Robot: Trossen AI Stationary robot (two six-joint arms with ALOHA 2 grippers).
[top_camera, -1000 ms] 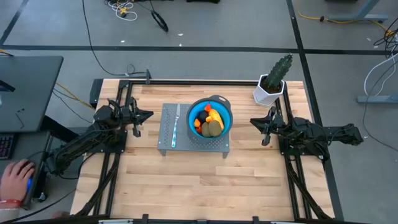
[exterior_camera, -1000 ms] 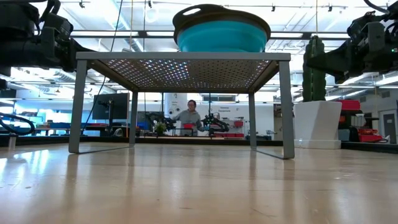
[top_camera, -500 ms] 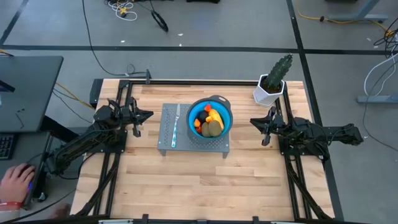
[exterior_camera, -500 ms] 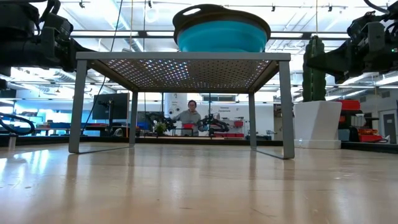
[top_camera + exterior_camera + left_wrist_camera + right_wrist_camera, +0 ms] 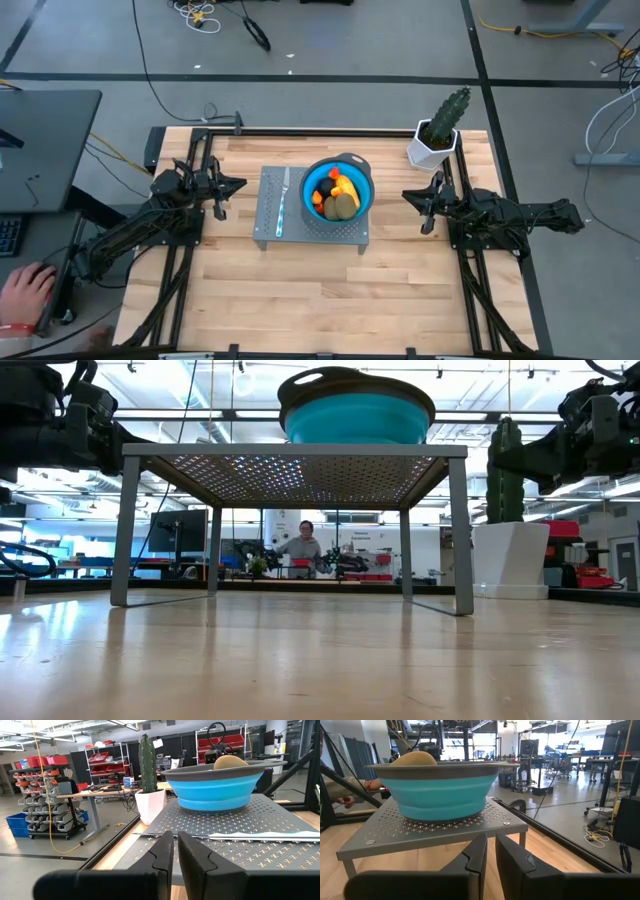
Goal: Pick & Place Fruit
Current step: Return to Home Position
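Note:
Several toy fruits (image 5: 338, 195), yellow-orange, olive-brown and dark, lie piled in a round blue bowl (image 5: 362, 181). The bowl stands on a grey perforated metal stand (image 5: 315, 232) at mid table. One tan fruit's top (image 5: 230, 762) (image 5: 414, 758) shows over the bowl's rim. My left gripper (image 5: 242, 184) (image 5: 176, 841) hovers level to the left of the stand, shut on nothing. My right gripper (image 5: 404, 196) (image 5: 491, 842) hovers level to the right of the stand, also shut on nothing. Both point at the stand.
A knife with a light blue handle (image 5: 282, 206) (image 5: 260, 835) lies on the stand left of the bowl. A potted cactus (image 5: 440, 128) (image 5: 505, 510) stands at the far right corner. Bare wood lies in front of the stand. A person's hand (image 5: 25, 290) rests off the table, near left.

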